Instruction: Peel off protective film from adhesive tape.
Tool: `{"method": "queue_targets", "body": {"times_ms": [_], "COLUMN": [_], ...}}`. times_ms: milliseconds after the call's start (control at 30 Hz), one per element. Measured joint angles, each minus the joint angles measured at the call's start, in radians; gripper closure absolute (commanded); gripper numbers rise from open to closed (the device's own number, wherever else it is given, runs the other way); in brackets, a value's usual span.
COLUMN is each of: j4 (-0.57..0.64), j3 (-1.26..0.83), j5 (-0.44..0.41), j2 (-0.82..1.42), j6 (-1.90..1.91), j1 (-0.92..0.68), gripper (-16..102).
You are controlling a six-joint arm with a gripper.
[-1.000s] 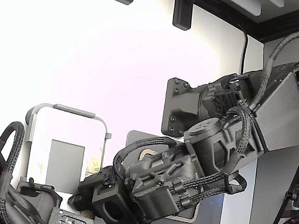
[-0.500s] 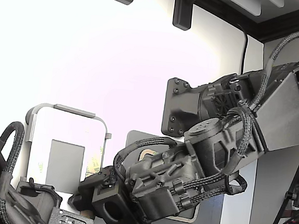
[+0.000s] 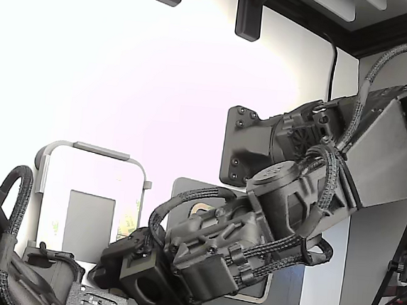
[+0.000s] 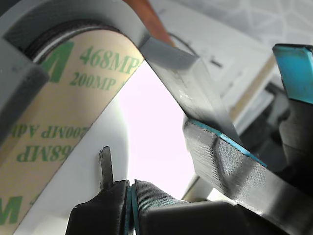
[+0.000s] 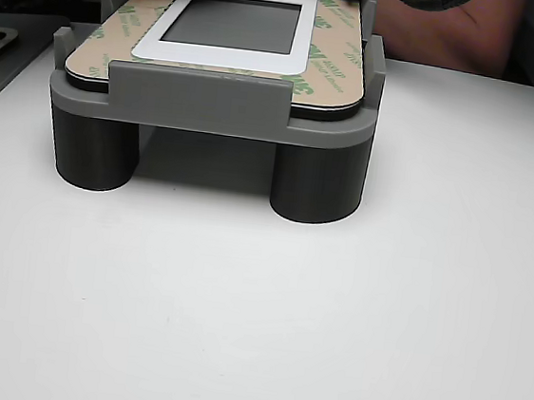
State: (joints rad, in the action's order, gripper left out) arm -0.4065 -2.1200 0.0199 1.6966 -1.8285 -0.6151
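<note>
Sliding a little further toward the exterior view's left and lower than a second ago, the gripper (image 4: pixel 131 196) has its fingertips pressed together, pinching nothing I can make out, beside the film (image 4: pixel 68 117), which lies flat on the jig (image 5: pixel 201 98), so peeling hasn't started.

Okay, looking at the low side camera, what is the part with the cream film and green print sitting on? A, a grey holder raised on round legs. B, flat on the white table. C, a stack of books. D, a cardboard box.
A: in the other view the film lies on a part cradled in a grey holder whose round legs stand on the white table.
</note>
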Motion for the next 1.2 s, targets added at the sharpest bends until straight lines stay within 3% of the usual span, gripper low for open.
{"method": "queue_targets", "body": {"times_ms": [1200], "j4": [0.015], "j3": [-0.009], "j5": [-0.014], "j2": [-0.002], "j6": [0.017], "j1": [-0.012], "gripper": [95]}}
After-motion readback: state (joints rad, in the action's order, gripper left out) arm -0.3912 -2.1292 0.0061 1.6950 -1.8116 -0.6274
